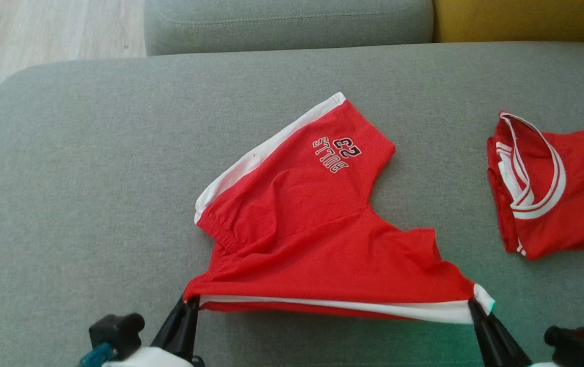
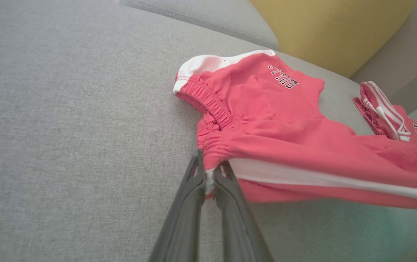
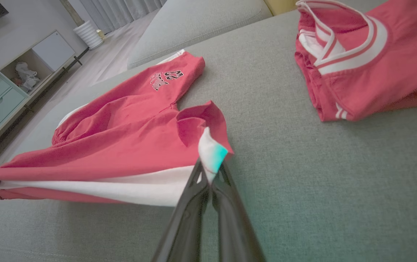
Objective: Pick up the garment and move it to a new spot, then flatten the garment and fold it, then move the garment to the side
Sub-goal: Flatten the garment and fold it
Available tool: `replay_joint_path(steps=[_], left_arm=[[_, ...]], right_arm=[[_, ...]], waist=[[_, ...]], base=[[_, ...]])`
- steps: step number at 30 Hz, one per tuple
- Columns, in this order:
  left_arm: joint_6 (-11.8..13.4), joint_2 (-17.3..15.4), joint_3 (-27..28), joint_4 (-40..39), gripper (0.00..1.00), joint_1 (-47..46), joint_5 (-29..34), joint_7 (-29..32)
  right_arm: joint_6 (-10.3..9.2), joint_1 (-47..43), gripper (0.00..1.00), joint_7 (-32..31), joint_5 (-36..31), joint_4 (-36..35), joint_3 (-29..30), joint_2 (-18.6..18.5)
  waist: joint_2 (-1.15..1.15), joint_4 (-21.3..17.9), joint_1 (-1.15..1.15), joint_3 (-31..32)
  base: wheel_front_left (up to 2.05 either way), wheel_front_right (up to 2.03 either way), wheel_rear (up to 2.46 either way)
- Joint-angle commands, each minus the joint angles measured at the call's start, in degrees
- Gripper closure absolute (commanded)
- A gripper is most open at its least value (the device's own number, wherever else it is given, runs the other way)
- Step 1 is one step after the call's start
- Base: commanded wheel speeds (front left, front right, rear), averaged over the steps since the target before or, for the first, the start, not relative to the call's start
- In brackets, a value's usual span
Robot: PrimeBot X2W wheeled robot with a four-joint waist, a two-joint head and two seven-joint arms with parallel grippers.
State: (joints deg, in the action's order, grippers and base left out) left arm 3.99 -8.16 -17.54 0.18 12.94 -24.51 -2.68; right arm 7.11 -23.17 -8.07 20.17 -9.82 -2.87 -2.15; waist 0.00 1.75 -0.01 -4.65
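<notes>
Closest to me, my left gripper [image 1: 190, 304] is pinched shut on the elastic waistband corner of the red shorts [image 1: 302, 224]. My right gripper [image 1: 474, 305] is clamped on the white-striped hem corner. That near edge is stretched taut between them over the grey sofa seat [image 1: 83, 193]. Beyond it the garment lies about mid-seat, its far leg flat with the "BULLS 23" print showing. A folded red jersey [image 1: 552, 193] sits apart to the right. Further back are a grey back cushion [image 1: 287, 23], a yellow cushion [image 1: 521, 18] and pale wood floor [image 1: 42, 30]. My right wrist view adds a low cabinet [image 3: 8, 83], curtains [image 3: 121, 9] and a white ribbed object [image 3: 86, 34], possibly a bin.
</notes>
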Motion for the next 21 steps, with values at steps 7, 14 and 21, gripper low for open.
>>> replay_joint_path(steps=[7,14,21], left_arm=[[0.49,-0.67,2.67,-3.61,1.00,-2.92,-1.89,1.36],[-2.17,-0.64,1.82,-1.13,1.00,-9.82,-3.35,3.27],[-5.04,0.84,2.42,4.61,1.00,-21.50,-5.61,2.90]], right_arm=[[0.37,5.59,1.00,-1.12,0.33,-2.66,0.82,-0.74],[0.37,16.02,1.00,-1.73,-0.78,1.55,1.35,-0.73],[0.37,34.89,1.00,-3.27,-2.46,10.94,-0.05,-1.31]], waist=[[0.00,0.47,0.01,0.87],[0.00,3.43,0.01,-1.68],[0.00,6.42,0.01,-9.35]], base=[[0.00,0.00,0.00],[0.00,0.00,0.00],[0.00,0.00,0.00]])
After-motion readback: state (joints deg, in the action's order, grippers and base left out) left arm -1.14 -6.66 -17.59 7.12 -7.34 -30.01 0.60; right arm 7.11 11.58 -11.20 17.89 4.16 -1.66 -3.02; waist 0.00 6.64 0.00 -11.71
